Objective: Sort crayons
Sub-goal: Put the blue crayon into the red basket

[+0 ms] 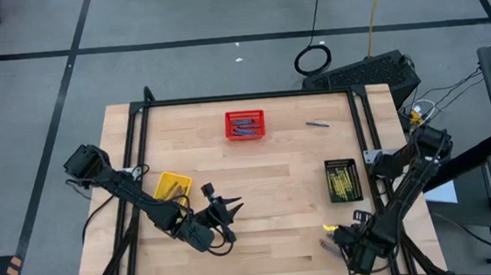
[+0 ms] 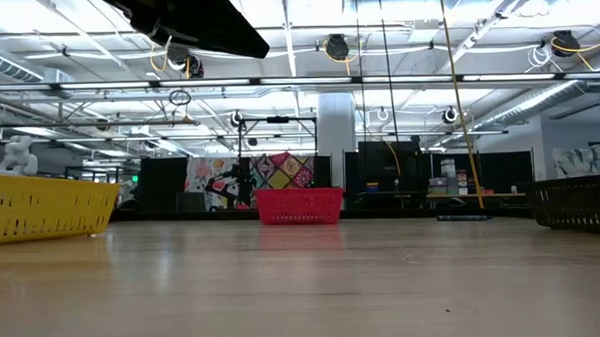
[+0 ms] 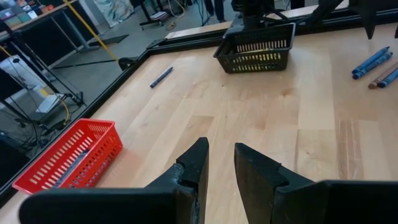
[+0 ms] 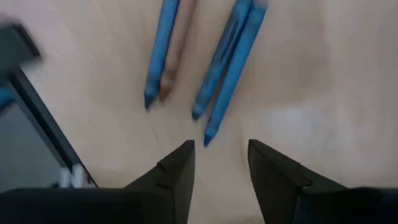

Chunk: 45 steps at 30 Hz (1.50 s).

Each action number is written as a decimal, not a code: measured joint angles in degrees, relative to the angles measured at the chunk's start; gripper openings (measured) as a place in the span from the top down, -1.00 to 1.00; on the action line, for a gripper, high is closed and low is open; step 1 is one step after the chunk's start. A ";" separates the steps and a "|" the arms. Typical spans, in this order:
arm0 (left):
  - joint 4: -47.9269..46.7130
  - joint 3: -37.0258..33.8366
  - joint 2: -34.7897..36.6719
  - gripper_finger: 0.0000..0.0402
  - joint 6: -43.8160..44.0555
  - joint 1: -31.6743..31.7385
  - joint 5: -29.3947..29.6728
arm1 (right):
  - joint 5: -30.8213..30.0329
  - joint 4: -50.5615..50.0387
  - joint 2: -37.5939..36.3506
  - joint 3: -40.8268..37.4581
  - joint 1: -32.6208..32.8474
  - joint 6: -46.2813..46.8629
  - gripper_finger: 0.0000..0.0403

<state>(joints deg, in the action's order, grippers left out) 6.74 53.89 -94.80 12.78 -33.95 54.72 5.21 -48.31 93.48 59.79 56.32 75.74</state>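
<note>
Pale wood-plank table (image 1: 268, 197) stood on grey floor in hall. Red mesh basket (image 1: 245, 125), yellow basket (image 1: 172, 186), black basket (image 1: 343, 180) stood well apart. Right gripper (image 4: 219, 163) hung open, empty, over thin blue crayons (image 4: 227, 59). Left gripper (image 3: 219, 169) open, empty.

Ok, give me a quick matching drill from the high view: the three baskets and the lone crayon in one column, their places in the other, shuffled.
Things:
1. red basket
2. yellow basket
3. black basket
4. lone crayon

Places in the high view:
A. left side, mid-height
B. lying loose, outside any basket, upper right of centre
C. top middle
D. right side, mid-height

Pairs: 1-C, 2-A, 3-D, 4-B
</note>
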 joint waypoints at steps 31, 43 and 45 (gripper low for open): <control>-0.17 0.00 0.00 0.59 -0.04 0.00 0.27 | -5.84 -0.57 5.93 -1.51 1.95 -0.06 0.96; -0.19 0.00 4.24 0.59 -6.12 -7.68 16.46 | -25.69 -10.20 -2.98 3.76 -6.53 -6.38 0.99; -0.21 0.00 4.88 0.59 -6.19 -9.15 19.13 | -30.65 -7.86 -4.60 5.11 -11.15 -13.00 0.99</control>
<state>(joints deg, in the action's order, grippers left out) 6.53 53.89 -89.93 6.59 -43.10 73.85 -25.44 -56.18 88.88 64.90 45.17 62.74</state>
